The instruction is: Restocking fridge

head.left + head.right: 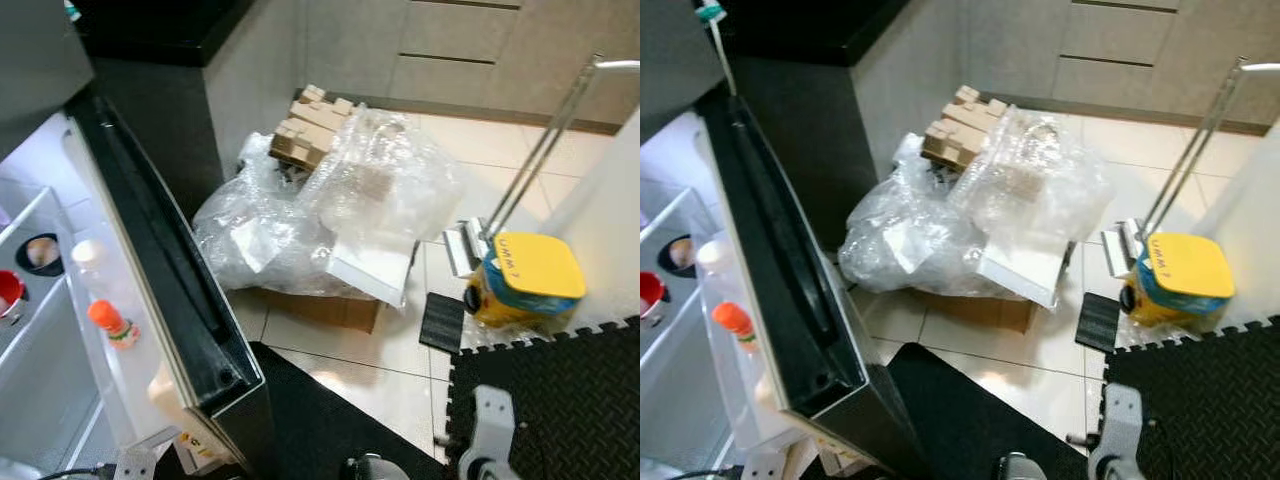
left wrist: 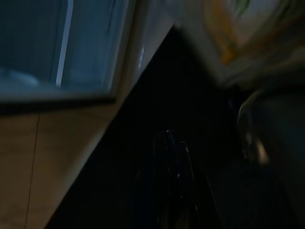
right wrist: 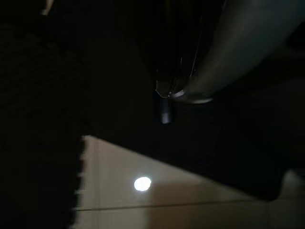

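Nearest, at 6 o'clock: black floor mat (image 1: 330, 420), with foam mat (image 1: 560, 400) at 4 o'clock, and left arm nearly still, right arm moving in dark wrist views, left gripper (image 2: 171, 181) and right gripper (image 3: 164, 107) too dim to tell jaws open or closed. At 8 to 9 o'clock: open fridge door (image 1: 160, 290), its shelf holding an orange-capped bottle (image 1: 112, 324), a red cup (image 1: 8, 292) deeper inside. Toward 12 o'clock on tile: crumpled clear plastic (image 1: 330, 210) over cardboard boxes (image 1: 308, 125); at 3 o'clock, yellow-lidded bucket (image 1: 525, 280).
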`<state>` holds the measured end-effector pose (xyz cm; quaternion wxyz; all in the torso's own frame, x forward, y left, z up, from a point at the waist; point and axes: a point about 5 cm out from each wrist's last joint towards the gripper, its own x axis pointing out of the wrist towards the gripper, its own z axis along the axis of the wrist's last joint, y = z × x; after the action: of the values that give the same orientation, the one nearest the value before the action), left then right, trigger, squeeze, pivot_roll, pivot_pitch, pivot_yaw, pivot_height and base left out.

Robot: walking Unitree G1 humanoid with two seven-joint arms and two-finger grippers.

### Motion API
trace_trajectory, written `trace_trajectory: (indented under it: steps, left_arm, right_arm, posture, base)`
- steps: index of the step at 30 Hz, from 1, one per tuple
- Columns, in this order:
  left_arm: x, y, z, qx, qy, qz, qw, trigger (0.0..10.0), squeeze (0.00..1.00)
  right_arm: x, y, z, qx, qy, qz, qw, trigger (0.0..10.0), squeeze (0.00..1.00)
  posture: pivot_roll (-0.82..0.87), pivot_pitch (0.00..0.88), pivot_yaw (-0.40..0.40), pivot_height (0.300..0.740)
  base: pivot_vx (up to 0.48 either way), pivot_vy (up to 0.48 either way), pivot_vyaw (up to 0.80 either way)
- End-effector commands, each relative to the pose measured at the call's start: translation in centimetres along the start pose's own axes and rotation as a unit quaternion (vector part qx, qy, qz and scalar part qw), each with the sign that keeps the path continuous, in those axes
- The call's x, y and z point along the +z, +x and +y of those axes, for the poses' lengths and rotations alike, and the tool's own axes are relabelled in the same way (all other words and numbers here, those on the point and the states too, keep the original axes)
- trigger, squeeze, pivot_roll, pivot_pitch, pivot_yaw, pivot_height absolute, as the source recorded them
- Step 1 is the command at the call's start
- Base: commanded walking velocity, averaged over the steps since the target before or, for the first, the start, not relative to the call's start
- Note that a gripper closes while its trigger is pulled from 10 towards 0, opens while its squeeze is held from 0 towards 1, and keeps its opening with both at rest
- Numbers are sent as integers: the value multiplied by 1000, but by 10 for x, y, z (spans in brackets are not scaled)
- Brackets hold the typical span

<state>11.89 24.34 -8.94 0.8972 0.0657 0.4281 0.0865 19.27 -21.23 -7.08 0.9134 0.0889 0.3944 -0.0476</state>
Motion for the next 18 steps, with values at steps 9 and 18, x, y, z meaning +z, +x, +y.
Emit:
trace_trajectory:
  steps: [9,18]
  left_arm:
    - [-18,-5,4,5,-9,42,999,10000,0]
    - [-23,-7,5,5,-11,55,998,10000,0]
  right_arm:
    - [-11,-1,5,-6,-5,10,1000,10000,0]
    - [-11,-1,9,7,-10,9,1000,10000,0]
  posture:
    - [-81,155,-1,731]
    - [-84,155,-5,731]
  base:
    - [-256,0,0]
    - [-309,0,0]
